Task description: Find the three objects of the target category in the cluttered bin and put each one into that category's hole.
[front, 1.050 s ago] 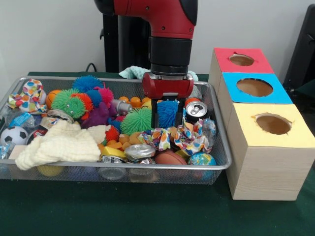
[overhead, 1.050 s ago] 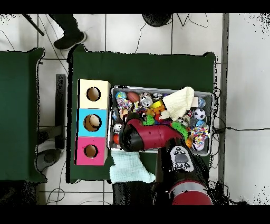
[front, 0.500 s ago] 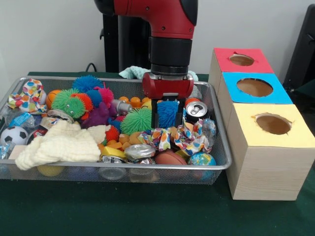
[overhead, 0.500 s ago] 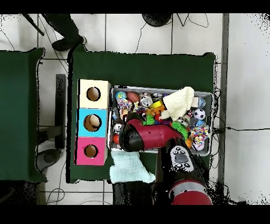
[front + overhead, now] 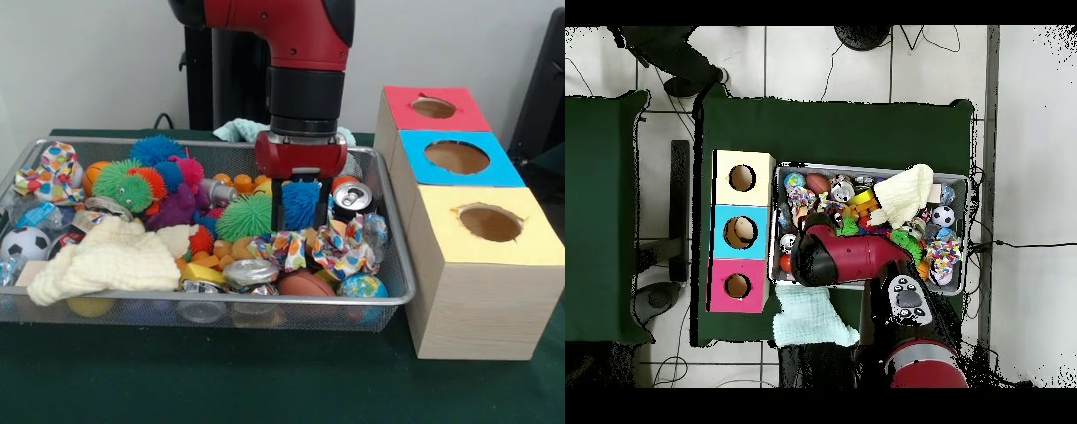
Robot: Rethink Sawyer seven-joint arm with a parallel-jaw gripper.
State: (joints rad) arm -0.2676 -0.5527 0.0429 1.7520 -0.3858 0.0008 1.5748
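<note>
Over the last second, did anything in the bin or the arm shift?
Barely. The gripper stays down in the bin, fingers closed around the blue spiky ball; it may have risen very slightly. In the overhead view a person's foot at the top edge moved left. The toys and boxes are unchanged.

No readable text, brand, no. or sign anywhere in either view. Cans [image 5: 355,198] in the wire bin [image 5: 388,296] show tops and some sides, labels not readable. Boxes [image 5: 481,265] w/ red, blue, yellow tops carry no lettering. Robot arm [image 5: 305,53] shows no logo; print on the wrappers is too small to read
</note>
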